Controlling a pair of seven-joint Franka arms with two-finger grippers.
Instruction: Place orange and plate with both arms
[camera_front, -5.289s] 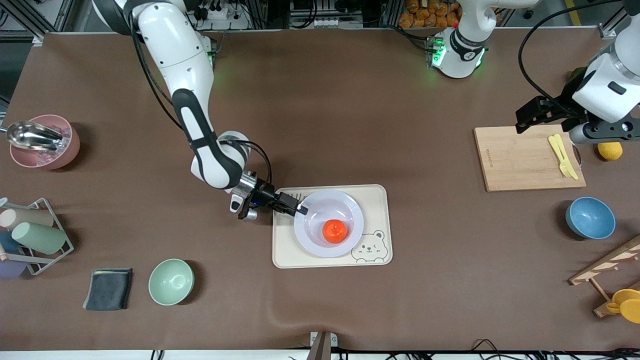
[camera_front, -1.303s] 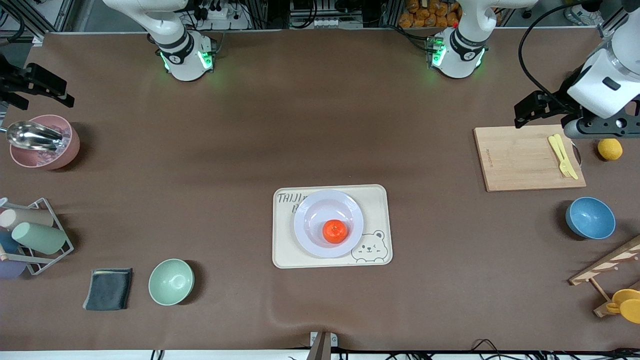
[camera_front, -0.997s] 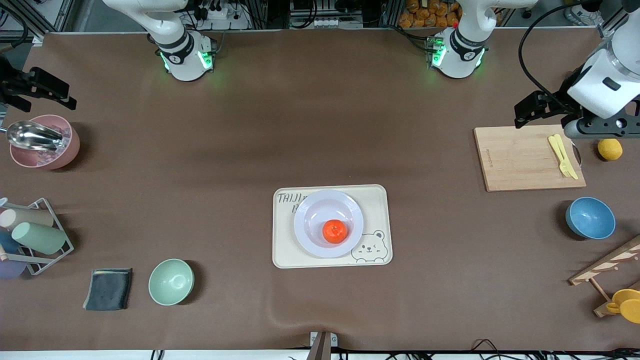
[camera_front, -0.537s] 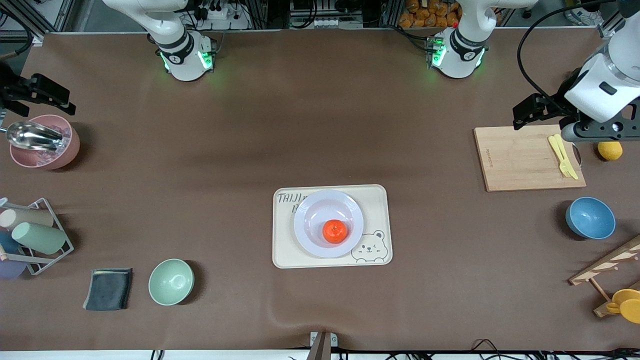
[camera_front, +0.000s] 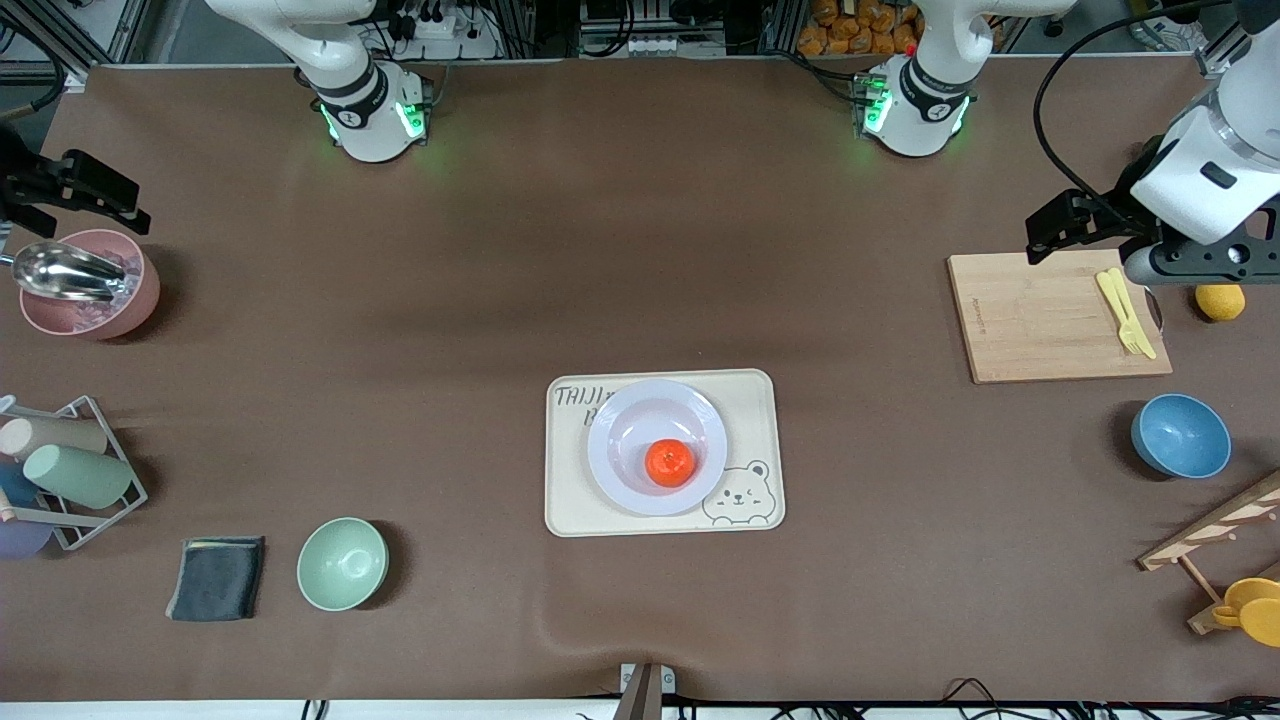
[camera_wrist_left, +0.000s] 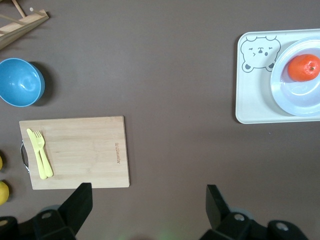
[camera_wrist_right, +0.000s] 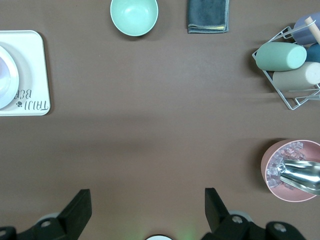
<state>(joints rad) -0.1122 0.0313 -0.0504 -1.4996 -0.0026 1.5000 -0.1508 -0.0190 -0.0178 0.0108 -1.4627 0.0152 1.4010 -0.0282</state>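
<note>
The orange (camera_front: 670, 463) sits in the pale lavender plate (camera_front: 620, 420), which rests on a cream tray (camera_front: 752, 400) at mid-table. In the left wrist view, the orange (camera_wrist_left: 303, 67), the plate (camera_wrist_left: 300, 102) and the tray (camera_wrist_left: 250, 100) show far from my left gripper (camera_wrist_left: 148, 210), which is open and empty. My left gripper (camera_front: 1075, 222) hangs high over the edge of the wooden cutting board. My right gripper (camera_front: 72, 190) hangs open and empty over the table by the pink bowl. The right wrist view shows the right gripper (camera_wrist_right: 147, 210), the tray (camera_wrist_right: 25, 75) and a sliver of the plate (camera_wrist_right: 6, 70).
Toward the left arm's end lie a cutting board (camera_front: 1055, 315) with yellow cutlery (camera_front: 1125, 312), a lemon (camera_front: 1220, 300), a blue bowl (camera_front: 1180, 436) and a wooden rack (camera_front: 1215, 530). At the right arm's end are a pink bowl (camera_front: 85, 290) with scoop, a cup rack (camera_front: 70, 470), a grey cloth (camera_front: 217, 578) and a mint bowl (camera_front: 342, 563).
The right arm has drawn back from the plate's rim to its own end of the table. Over the last second both grippers only drift slightly. Plate and orange have not moved.
</note>
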